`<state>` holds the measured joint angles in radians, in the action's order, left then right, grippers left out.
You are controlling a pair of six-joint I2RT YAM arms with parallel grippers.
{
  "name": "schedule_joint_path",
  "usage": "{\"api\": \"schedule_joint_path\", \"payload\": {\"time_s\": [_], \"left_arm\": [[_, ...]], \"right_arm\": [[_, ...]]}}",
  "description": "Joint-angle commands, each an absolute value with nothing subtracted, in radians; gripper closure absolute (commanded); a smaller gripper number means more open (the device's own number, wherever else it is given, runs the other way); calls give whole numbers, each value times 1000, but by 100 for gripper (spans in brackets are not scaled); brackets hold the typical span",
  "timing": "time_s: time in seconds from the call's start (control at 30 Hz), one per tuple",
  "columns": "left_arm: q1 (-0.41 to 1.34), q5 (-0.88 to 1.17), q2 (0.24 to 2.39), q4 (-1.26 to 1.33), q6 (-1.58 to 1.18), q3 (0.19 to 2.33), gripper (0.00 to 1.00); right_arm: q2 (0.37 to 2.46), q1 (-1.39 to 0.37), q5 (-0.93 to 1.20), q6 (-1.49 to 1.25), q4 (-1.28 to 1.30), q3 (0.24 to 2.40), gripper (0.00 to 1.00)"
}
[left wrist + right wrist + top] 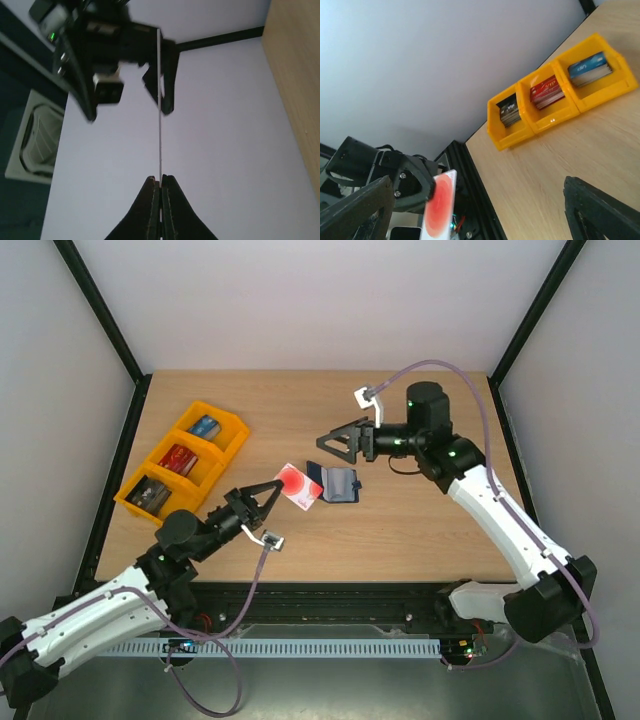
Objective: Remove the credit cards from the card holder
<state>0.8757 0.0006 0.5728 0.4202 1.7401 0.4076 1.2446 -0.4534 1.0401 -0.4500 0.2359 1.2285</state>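
The white credit card with a red round mark [298, 485] is pinched by one end in my left gripper [279, 489], which is shut on it. The card is held above the table just left of the card holder. In the left wrist view it shows edge-on as a thin line [160, 110] rising from the closed fingertips [153, 186]. The navy card holder [337, 483] lies open on the wood. My right gripper [336, 447] hovers open and empty just behind the holder. In the right wrist view the card [440, 207] faces the camera. No other credit card is visible outside the tray.
An orange three-compartment tray [232, 445] stands at the far left of the table. It holds stacks of blue, red and dark cards, and it also appears in the right wrist view [547, 120]. Black frame posts run along both sides of the table.
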Motion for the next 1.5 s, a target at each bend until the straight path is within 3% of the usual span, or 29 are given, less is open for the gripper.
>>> {"api": "schedule_joint_path", "payload": {"time_s": [0.0,0.3,0.57,0.83,1.07,1.47], "left_arm": [[871,120,630,632,1921,390,98],[871,95,704,651,1927,401,98],[872,-157,738,606,1815,435,98],[785,-372,735,346,1557,518,98],[615,-374,758,220,1327,563,98],[553,-429,791,38,1011,592,98]], "right_arm": [[1282,-503,1009,-374,346,1280,11],[1325,-574,974,-247,511,1287,28],[1274,-574,802,-260,499,1300,21],[1254,-534,574,-271,475,1376,13],[1283,-466,572,-295,403,1360,13],[1288,-465,577,-304,409,1336,13]]}}
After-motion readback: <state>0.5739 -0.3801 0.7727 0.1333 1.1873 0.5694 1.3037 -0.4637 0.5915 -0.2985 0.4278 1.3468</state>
